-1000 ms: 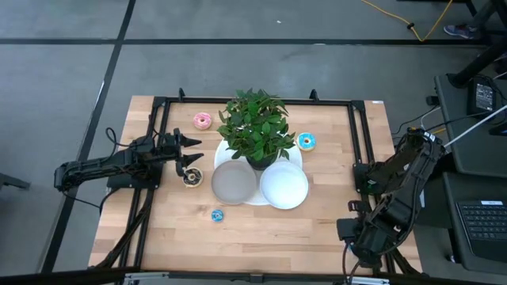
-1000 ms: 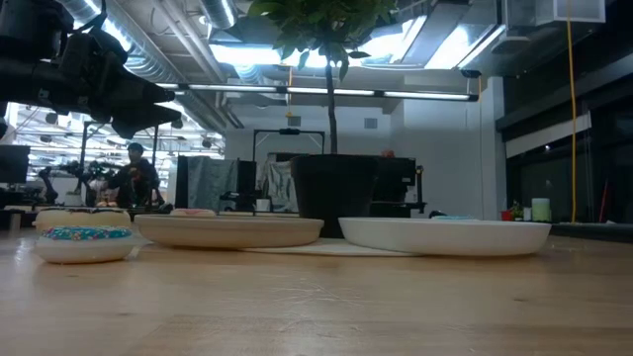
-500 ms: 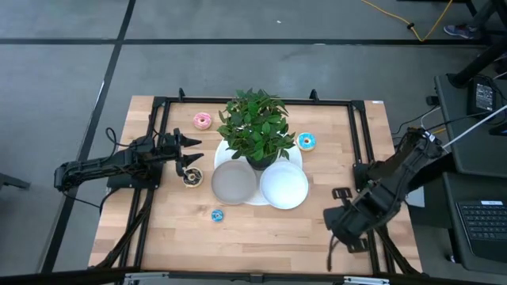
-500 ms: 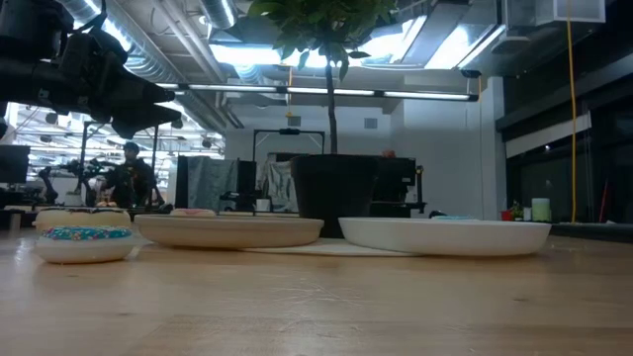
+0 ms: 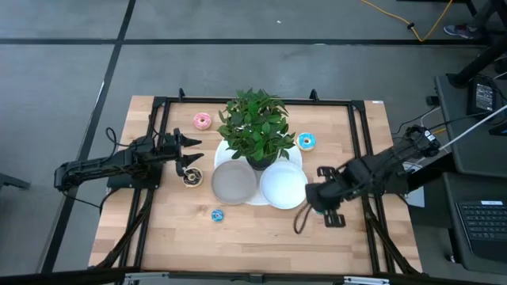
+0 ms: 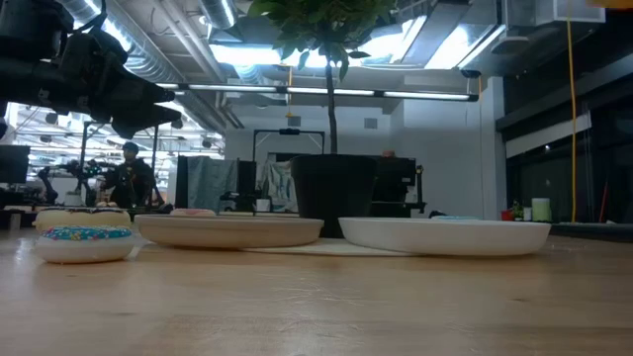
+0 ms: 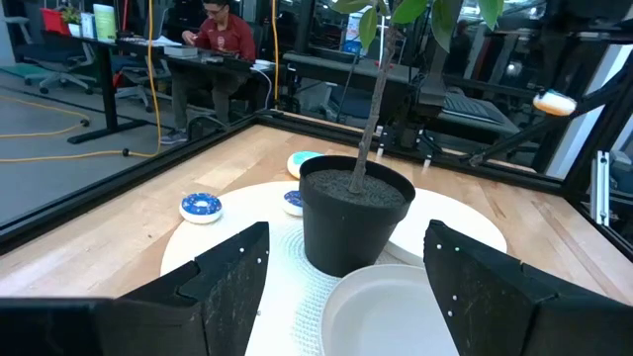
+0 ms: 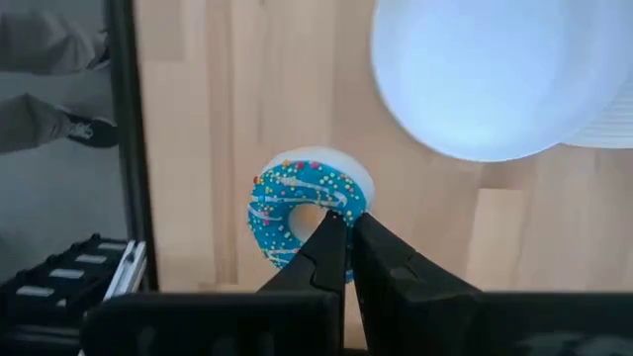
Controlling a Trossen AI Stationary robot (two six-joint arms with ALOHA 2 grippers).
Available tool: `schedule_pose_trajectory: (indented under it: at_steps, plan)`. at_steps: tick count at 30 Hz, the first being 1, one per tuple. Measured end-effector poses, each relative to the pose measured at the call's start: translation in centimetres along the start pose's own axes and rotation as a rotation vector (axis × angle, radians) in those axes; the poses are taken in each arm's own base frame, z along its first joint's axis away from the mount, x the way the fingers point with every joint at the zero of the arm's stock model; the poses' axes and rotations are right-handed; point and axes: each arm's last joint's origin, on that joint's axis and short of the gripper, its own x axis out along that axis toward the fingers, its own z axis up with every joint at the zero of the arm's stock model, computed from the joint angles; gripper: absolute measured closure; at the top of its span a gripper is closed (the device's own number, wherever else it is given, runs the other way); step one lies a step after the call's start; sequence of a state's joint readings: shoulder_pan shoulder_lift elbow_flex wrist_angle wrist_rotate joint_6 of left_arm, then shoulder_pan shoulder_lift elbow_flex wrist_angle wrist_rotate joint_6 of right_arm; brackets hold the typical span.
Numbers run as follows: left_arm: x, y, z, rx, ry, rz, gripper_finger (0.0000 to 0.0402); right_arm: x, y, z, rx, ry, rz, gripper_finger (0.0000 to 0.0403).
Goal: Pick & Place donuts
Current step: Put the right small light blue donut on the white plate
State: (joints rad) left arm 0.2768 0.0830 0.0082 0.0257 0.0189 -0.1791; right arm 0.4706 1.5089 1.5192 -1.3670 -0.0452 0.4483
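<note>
Swinging in beside white plate (image 5: 283, 188): right gripper (image 8: 348, 245) clamped on blue donut (image 8: 305, 204); left gripper (image 5: 192, 155) spread.

Right gripper (image 5: 314, 197) reaches inward, fingers pinched together (left gripper (image 5: 187, 154) spread wide).

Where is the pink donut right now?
In the high view, the pink-iced ring donut lies on the wooden table's far left part, beside the leafy potted plant.

Wooden table (image 5: 261, 229) (donuts (image 5: 203, 120), plates (image 5: 283, 185), plant (image 5: 255, 127)).
</note>
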Motion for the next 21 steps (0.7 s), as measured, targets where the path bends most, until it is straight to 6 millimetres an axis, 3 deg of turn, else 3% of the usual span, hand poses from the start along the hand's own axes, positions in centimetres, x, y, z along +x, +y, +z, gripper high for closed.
schedule_pose_trajectory:
  at_steps: [13,21]
  plan:
    - [0.0,0.0,0.0,0.000,0.000,0.000,0.0142,-0.4,-5.8,2.1,0.086,-0.027,-0.042,0.0387]
    - [0.0,0.0,0.0,0.000,0.000,0.000,0.0142,-0.7,-8.4,2.5,0.125,-0.037,-0.087,0.0387]
